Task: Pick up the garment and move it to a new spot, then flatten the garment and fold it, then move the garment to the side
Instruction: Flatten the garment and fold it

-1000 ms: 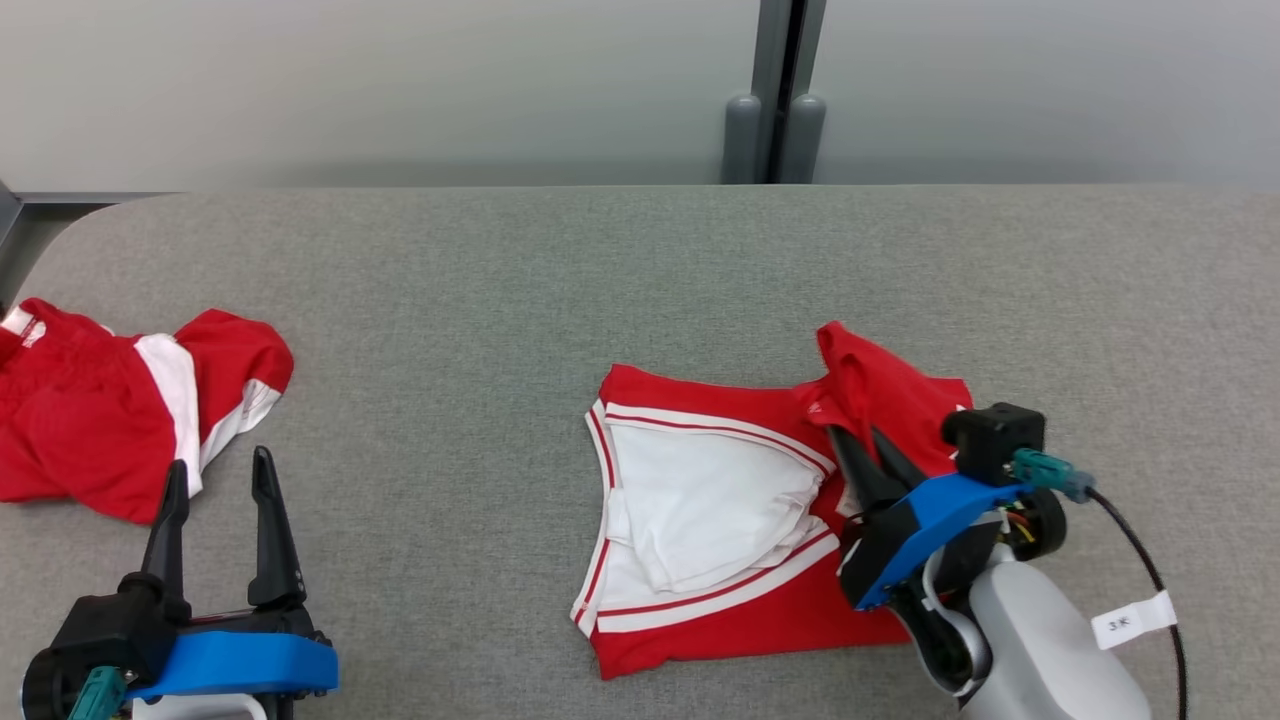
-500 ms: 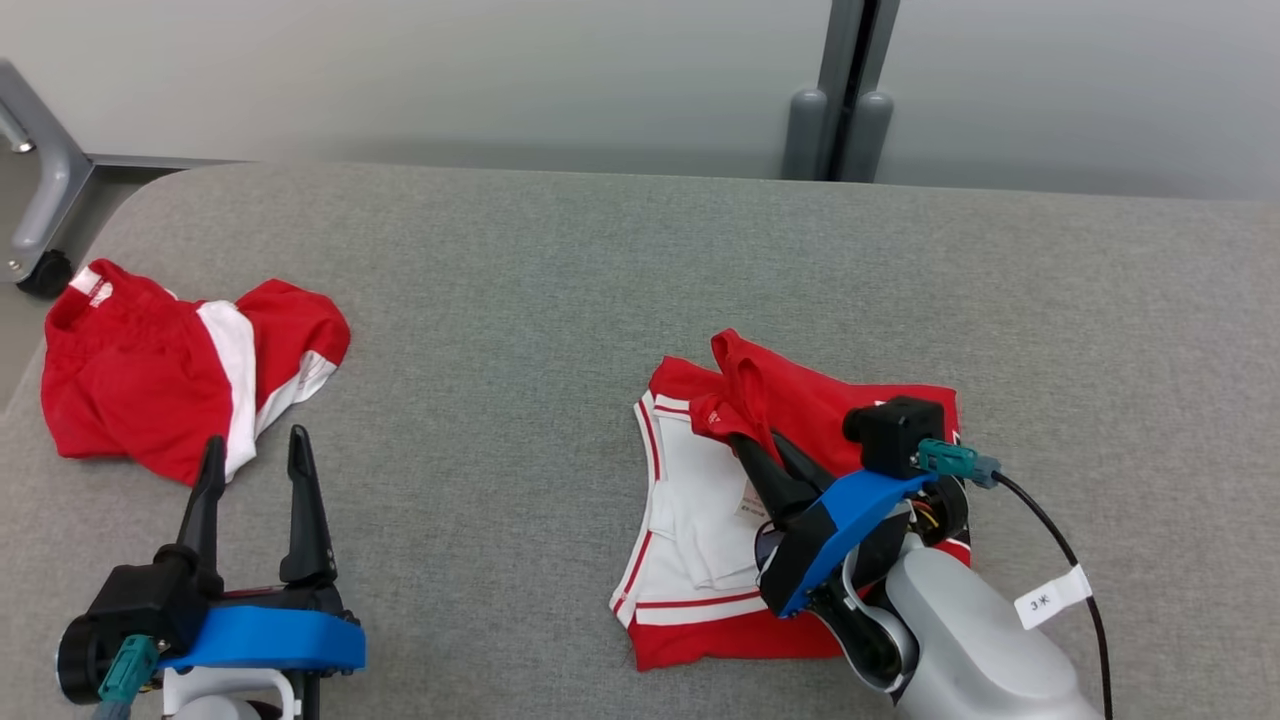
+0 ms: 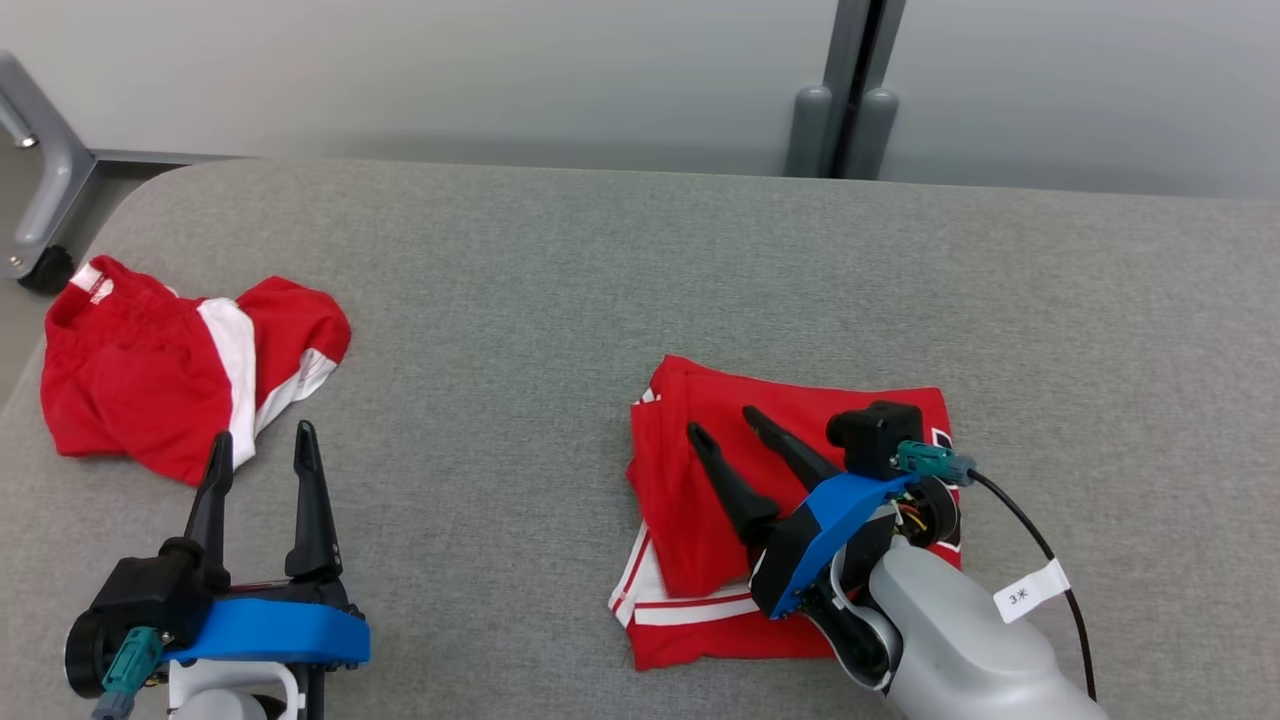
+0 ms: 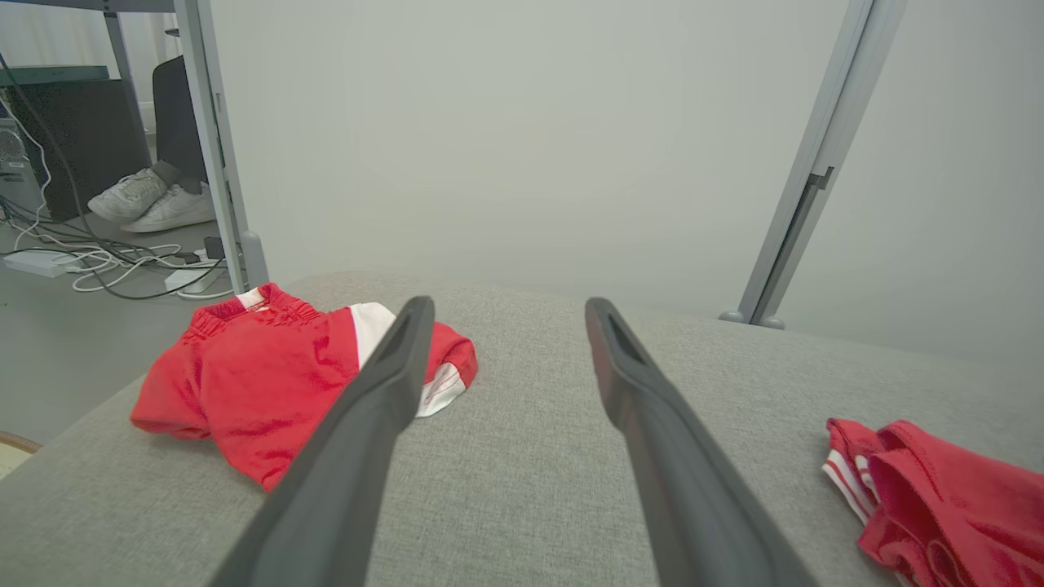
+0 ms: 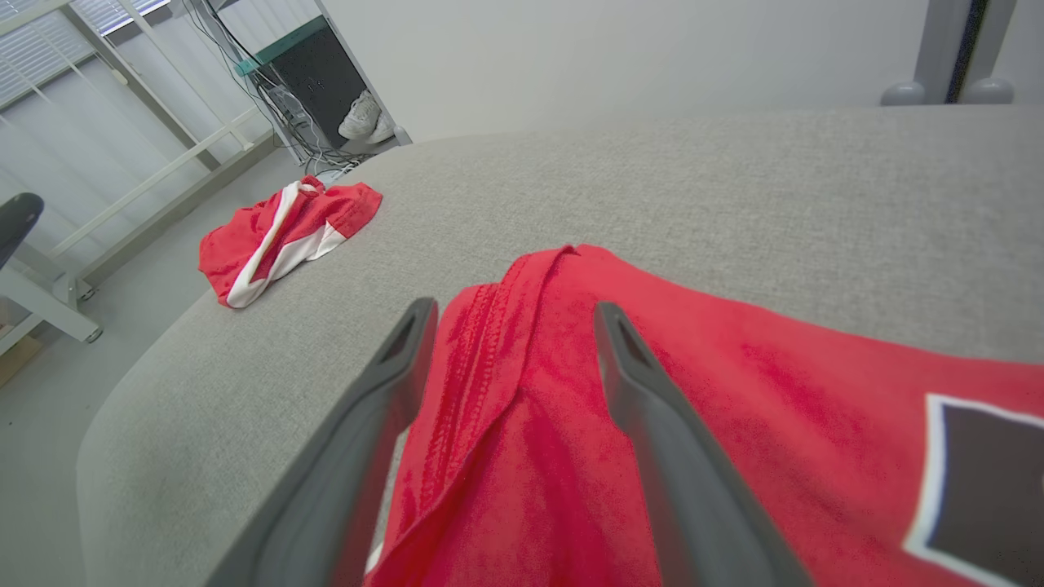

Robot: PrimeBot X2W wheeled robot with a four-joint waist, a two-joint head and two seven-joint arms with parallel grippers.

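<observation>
Red garment (image 3: 680, 515) now folded, right tool (image 3: 723, 421) released.

I see a soft, matt red cloth garment (image 3: 800, 395); the table (image 3: 560, 280) has a coarse grey woven fabric cover; my right gripper (image 3: 722, 420) is matt dark plastic.

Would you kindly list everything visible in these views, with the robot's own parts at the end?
Folded garment: one, red with white trim, table's centre-right.
Crumpled garment: one, red and white, table's left end.
Table: one, grey, before the robot.
Post: one, grey, against the back wall.
Shoes: two, white, on the floor beyond the table.
Cables: several, white and black, floor near the shoes.
Left hand: one, dark, open, near the crumpled garment.
Right hand: one, dark, open, over the folded garment.
</observation>
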